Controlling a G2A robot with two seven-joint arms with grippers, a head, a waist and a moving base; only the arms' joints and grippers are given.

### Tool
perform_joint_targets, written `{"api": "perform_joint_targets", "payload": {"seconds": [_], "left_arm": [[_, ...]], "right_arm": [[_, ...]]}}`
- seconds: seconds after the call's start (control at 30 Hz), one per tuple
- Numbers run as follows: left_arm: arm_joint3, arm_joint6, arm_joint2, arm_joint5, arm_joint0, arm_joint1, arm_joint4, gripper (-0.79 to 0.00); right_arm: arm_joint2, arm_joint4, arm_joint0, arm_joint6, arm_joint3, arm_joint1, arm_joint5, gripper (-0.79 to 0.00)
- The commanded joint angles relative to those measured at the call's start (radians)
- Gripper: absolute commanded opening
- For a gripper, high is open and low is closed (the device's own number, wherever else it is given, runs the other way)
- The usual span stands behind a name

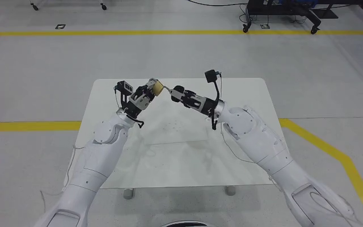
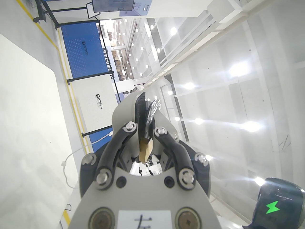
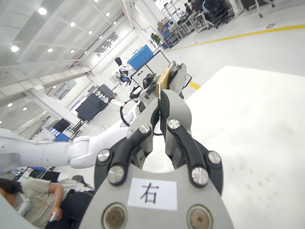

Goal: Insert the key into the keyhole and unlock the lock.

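A brass padlock [image 1: 157, 87] with a silver shackle [image 2: 152, 110] is held in the air over the far part of the white table [image 1: 227, 147]. My left gripper [image 1: 152, 89] is shut on it, and the shackle sits between its fingers. My right gripper [image 1: 173, 92] is right beside the lock, with its tips [image 3: 162, 94] a short way off the brass body [image 3: 164, 78]. Its fingers are pressed together on the key, which sticks out past the fingertips towards the lock.
Both grippers meet well above the tabletop [image 3: 250, 110], near its far edge. A black unit [image 1: 212, 76] on the right arm stands up behind that gripper. Yellow floor lines [image 1: 170, 32] run beyond the table.
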Motion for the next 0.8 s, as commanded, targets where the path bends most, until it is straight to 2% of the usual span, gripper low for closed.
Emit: {"api": "perform_joint_targets", "payload": {"seconds": [0.0,0.23,0.47,0.77], "left_arm": [[0.000,0.024,-0.004,-0.012,0.003,-0.003,0.005,-0.785],[-0.006,0.076,-0.014,-0.063,0.013,-0.009,0.071,-0.785],[-0.031,0.175,-0.023,-0.129,0.033,-0.013,0.202,-0.785],[-0.062,0.212,-0.031,-0.116,0.054,-0.019,0.261,-0.785]], "right_arm": [[0.009,0.035,-0.002,0.060,-0.002,0.003,0.002,-0.785],[0.021,0.035,-0.014,0.091,-0.018,0.003,0.028,-0.785],[0.019,0.029,-0.017,0.095,-0.024,-0.004,0.043,-0.785],[0.016,0.041,-0.011,0.112,-0.021,-0.013,0.055,-0.785]]}}
